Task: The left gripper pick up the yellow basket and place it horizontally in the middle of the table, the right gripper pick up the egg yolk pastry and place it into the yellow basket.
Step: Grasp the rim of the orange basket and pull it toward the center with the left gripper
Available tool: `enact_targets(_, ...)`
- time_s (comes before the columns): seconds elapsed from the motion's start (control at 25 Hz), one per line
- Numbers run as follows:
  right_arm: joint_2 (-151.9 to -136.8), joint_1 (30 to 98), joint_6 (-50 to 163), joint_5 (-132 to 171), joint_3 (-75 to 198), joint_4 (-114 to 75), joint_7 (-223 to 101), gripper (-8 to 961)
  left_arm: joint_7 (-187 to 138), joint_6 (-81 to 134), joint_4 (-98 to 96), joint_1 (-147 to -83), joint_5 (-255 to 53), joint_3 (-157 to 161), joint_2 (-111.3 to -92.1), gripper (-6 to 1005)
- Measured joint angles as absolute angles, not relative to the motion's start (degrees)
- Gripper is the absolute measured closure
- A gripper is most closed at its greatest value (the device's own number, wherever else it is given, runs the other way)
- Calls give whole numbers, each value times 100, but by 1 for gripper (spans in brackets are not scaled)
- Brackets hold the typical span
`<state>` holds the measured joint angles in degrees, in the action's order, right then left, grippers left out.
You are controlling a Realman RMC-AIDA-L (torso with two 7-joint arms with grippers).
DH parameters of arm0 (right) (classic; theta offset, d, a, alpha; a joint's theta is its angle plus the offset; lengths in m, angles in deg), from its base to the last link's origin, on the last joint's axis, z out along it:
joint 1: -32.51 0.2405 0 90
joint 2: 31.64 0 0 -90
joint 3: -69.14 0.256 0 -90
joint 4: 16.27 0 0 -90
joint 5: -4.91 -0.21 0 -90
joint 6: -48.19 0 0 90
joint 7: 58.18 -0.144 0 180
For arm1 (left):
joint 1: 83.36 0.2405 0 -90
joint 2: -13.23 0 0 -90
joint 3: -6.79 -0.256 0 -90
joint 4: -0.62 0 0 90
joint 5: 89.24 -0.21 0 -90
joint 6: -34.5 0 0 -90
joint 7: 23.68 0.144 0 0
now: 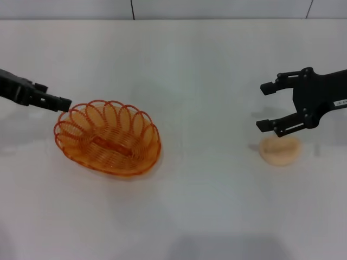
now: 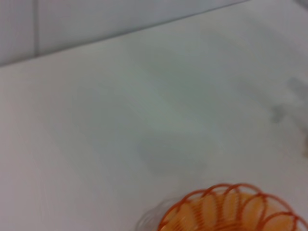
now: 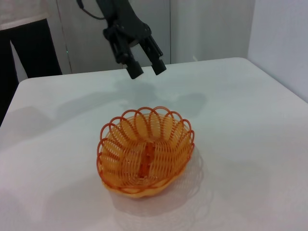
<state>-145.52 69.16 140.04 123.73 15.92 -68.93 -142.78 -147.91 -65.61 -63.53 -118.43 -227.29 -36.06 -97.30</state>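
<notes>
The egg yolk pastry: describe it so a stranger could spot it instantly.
On the white table, look to the robot's right side, well away from the yellow basket. Just under the open right gripper lies the egg yolk pastry: a small, smooth, pale beige round, solid and far smaller than the orange wire basket.

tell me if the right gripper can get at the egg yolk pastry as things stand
Probably yes. The right gripper hangs open just above and beside the egg yolk pastry, which sits alone on the table. The yellow basket is well off to the left, so nothing blocks it.
</notes>
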Motion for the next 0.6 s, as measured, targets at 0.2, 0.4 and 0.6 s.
enact_targets(0.2,-14595,6916,14000,12371,1587,-6890,-14205,83,-15217,-6276,-6176,-12084,-23466,-3686,-9768,165)
enact_targets(0.4,-14619,6916,14006,12371,1580,-6892,-14175,83,-15472,-6089,-5868,-12279,-23936,-3898,-9846,169)
enact_targets(0.6,-14642,6916,14033,12371,1577,-6892,-14118,83,-15568,-5761,-5529,-12328,-24057,-4079,-9952,174)
